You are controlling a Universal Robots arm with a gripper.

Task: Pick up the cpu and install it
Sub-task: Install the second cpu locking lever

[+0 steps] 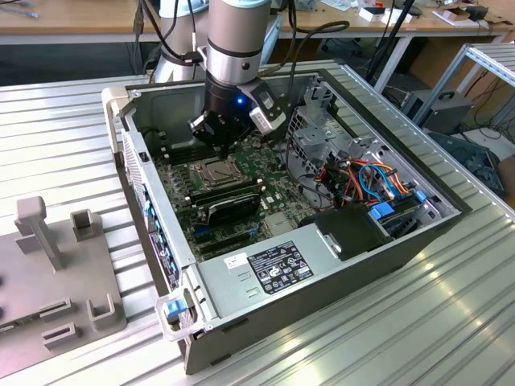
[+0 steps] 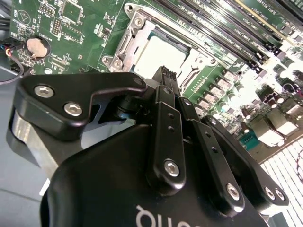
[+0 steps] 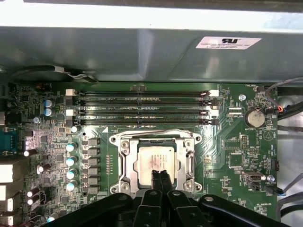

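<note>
The cpu already lies seated in the motherboard socket, frame unlatched, while the tool, fingers pressed together and holding nothing, hovers just above it

We see the open computer case from high outside, both wrist views close above its motherboard, sharing the socket.

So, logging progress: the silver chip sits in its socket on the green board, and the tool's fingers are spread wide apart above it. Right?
Not quite. In the first wrist view the tool has its fingers pressed together, not spread. The chip does sit in the socket on the green board.
</note>
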